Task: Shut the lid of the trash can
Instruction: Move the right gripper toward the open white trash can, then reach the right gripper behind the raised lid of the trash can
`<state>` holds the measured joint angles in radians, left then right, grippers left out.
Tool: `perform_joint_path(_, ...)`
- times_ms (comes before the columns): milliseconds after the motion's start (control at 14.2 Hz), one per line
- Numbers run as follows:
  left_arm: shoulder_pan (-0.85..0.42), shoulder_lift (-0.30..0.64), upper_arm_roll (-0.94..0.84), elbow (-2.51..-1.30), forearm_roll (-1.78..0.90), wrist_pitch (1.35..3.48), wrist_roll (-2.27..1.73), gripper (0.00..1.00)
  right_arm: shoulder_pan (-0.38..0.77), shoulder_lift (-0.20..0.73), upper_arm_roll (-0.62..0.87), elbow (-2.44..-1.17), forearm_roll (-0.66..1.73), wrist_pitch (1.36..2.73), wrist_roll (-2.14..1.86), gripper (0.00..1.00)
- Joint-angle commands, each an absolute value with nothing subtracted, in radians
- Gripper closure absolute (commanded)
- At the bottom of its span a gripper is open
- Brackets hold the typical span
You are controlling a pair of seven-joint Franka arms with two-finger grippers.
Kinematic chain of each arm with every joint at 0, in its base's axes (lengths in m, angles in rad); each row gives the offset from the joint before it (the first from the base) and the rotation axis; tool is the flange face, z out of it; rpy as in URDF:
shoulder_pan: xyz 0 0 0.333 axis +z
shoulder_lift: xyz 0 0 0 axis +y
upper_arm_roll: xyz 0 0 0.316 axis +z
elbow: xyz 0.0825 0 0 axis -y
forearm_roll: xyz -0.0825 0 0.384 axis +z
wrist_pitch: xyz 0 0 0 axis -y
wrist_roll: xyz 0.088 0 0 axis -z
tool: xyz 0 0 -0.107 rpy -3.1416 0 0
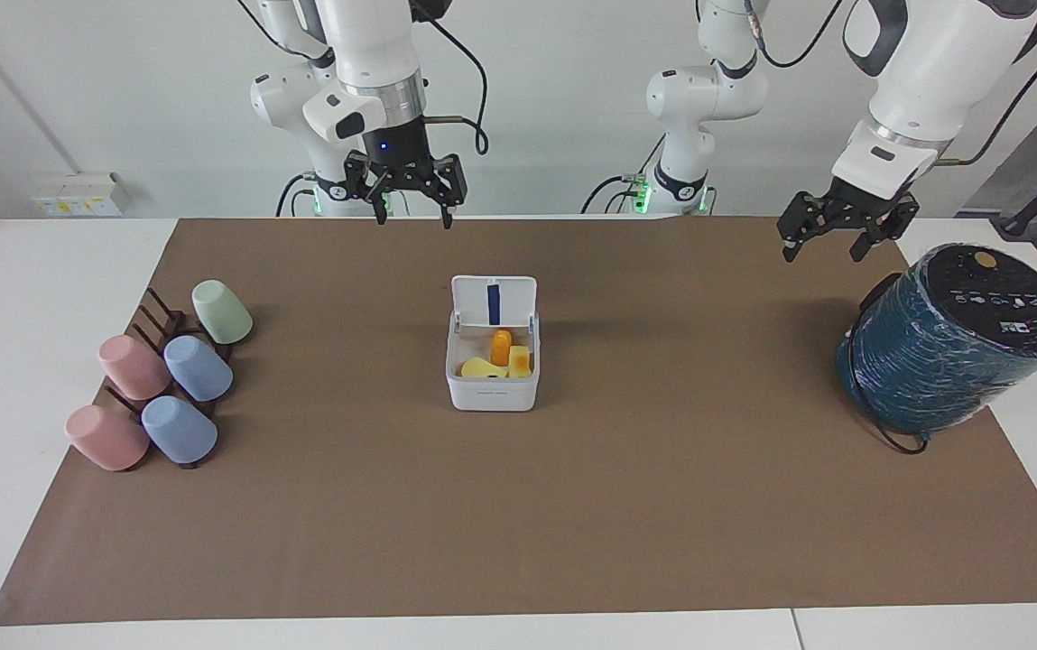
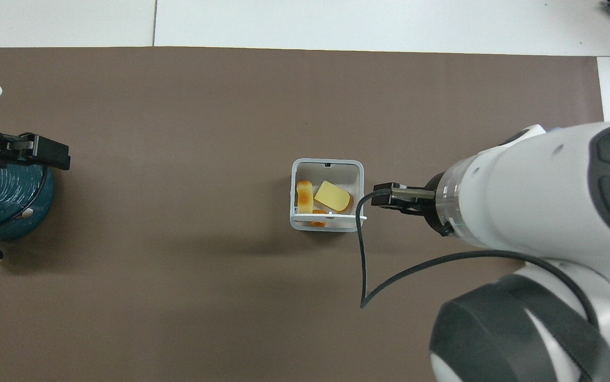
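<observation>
The small white trash can [image 1: 493, 390] [image 2: 327, 163] stands at the middle of the brown mat with yellow and orange food pieces inside. Its lid [image 1: 493, 301] [image 2: 329, 216] stands upright on the edge nearer to the robots, its blue stripe facing the bin's inside. My right gripper [image 1: 413, 215] [image 2: 384, 197] hangs open and empty high in the air, over the mat's edge by the robots and slightly toward the right arm's end from the bin, touching nothing. My left gripper [image 1: 823, 248] [image 2: 52, 151] waits open over the mat beside the teal cylinder.
A big teal wrapped cylinder [image 1: 951, 338] [image 2: 2, 201] with a black top leans at the left arm's end. A dark rack [image 1: 162, 320] holding several pastel cups [image 1: 198, 367] sits at the right arm's end. A black cable [image 2: 363, 254] loops from the right arm.
</observation>
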<state>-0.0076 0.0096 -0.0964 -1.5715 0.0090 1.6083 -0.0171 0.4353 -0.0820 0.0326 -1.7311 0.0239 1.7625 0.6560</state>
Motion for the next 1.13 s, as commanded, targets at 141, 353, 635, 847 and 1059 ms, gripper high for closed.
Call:
perform_joint_path(141, 0.000, -0.021, -0.097, -1.608, -0.002, 1.614, -0.011, 0.00, 0.488, -0.146, 0.029, -1.832, 0.044, 1.824, 0.695, 0.33)
perform_joint_path(353, 0.000, -0.021, -0.098, -1.608, -0.002, 1.614, -0.011, 0.00, 0.511, -0.147, 0.029, -1.841, 0.071, 1.833, 0.732, 0.89)
perform_joint_path(635, 0.000, -0.023, -0.098, -1.608, -0.002, 1.614, -0.011, 0.00, 0.601, -0.109, 0.029, -1.891, 0.069, 1.913, 0.824, 1.00)
perform_joint_path(847, 0.000, -0.023, -0.097, -1.608, -0.002, 1.614, -0.011, 0.00, 0.612, -0.077, 0.029, -1.917, 0.063, 1.986, 0.828, 1.00)
perform_joint_path(1059, 0.000, -0.023, -0.097, -1.608, -0.002, 1.614, -0.011, 0.00, 0.612, -0.034, 0.028, -1.933, 0.029, 2.061, 0.819, 1.00)
